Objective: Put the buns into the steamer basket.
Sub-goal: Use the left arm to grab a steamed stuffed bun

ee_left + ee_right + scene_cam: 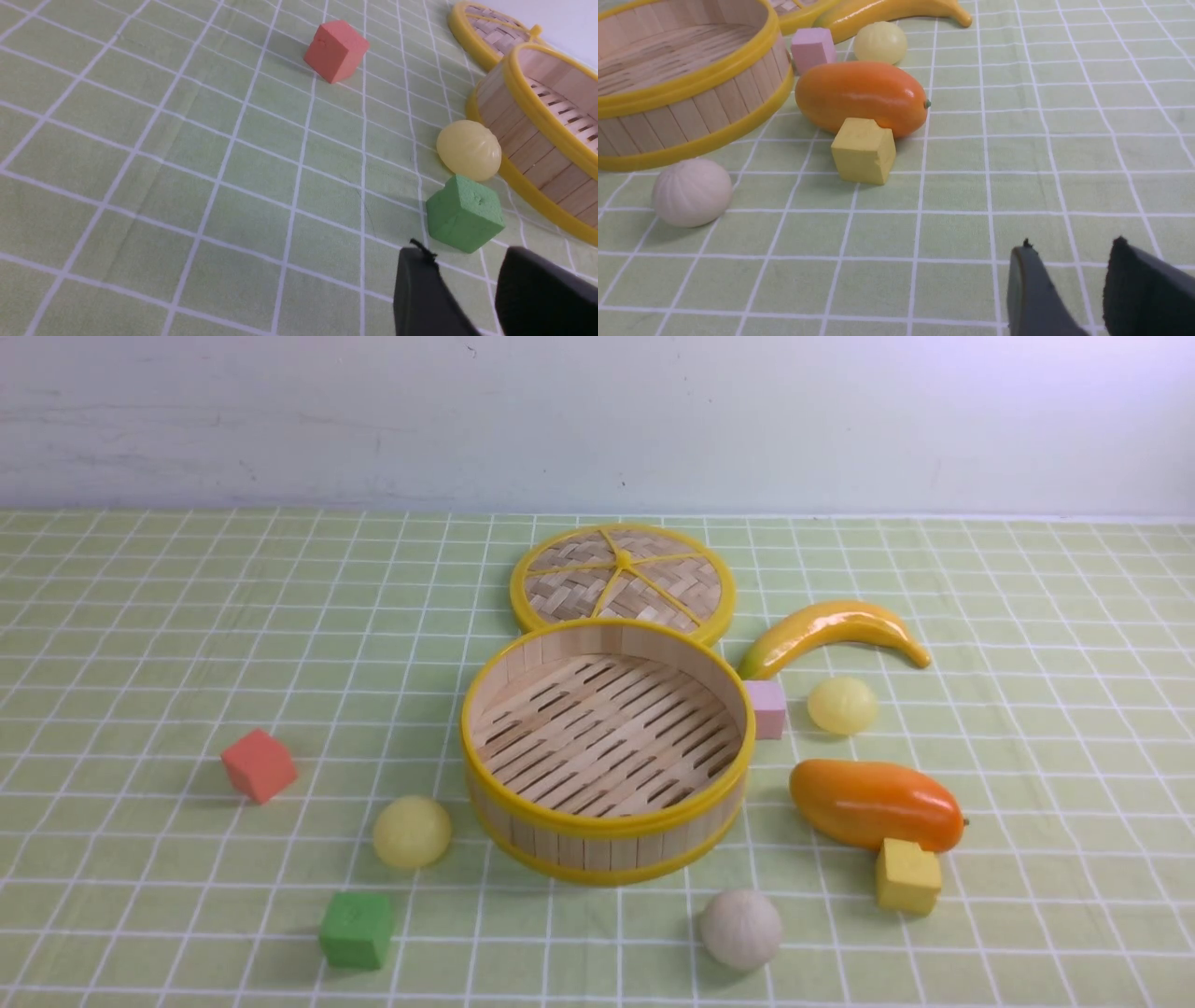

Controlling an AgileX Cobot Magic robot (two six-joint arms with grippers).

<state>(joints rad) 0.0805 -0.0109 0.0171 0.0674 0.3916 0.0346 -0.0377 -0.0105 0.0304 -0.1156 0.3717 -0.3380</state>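
Left gripper [462, 255] gapes near a domed, translucent yellow bun [468, 149].

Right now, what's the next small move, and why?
Probably ease the left fingers forward past the green cube to straddle the pale yellow bun beside the steamer basket. The fingers stand apart and empty, the basket holds nothing yet, and this bun lies just beyond the cube in the left wrist view.

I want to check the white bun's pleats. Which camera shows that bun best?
The right wrist view: the white bun is large and unobstructed, its pleats clear. The front view shows the bun smaller, near the steamer basket. The left wrist view misses it.
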